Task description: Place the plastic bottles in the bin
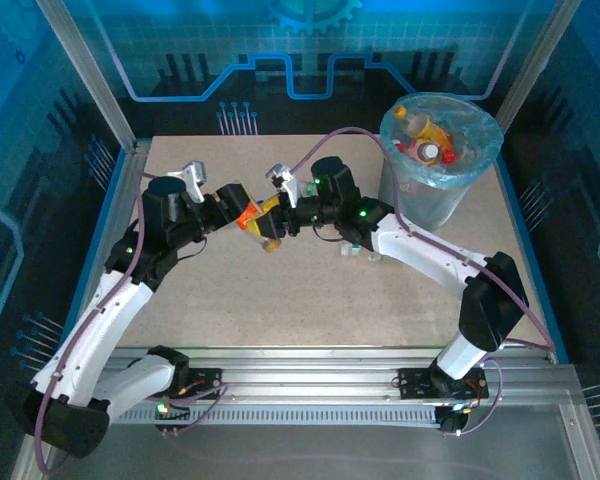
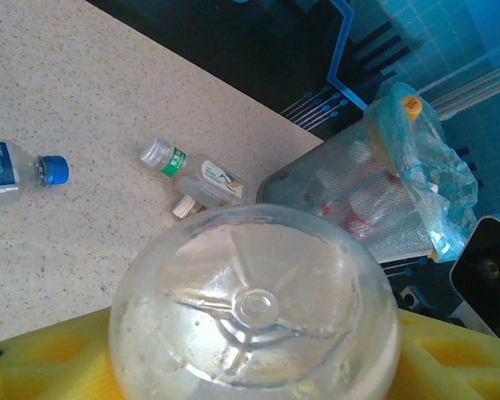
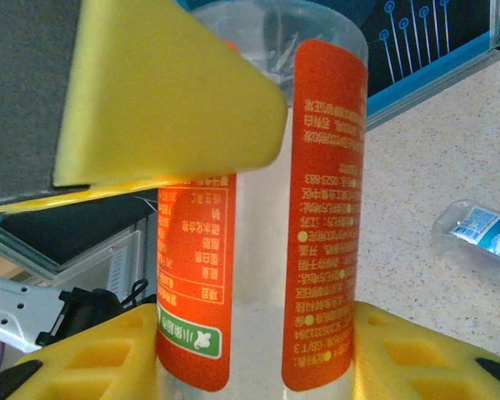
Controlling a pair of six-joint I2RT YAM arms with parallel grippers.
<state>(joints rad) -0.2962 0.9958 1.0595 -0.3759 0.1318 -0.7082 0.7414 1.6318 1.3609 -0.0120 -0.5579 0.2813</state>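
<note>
Top external: bin (image 1: 435,205) holds several bottles (image 1: 428,138); left end effector (image 1: 232,206) and right end effector (image 1: 276,212) clamp one orange-labelled bottle (image 1: 248,217).

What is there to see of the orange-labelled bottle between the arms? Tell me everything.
The orange-labelled bottle is clear plastic with an orange wrap label printed in white, a green patch at its edge, a moulded star-ribbed base and a brownish cap. It is held tilted above the table, cap towards the near edge, the left tool clamping its base end, the right tool its labelled middle.
</note>
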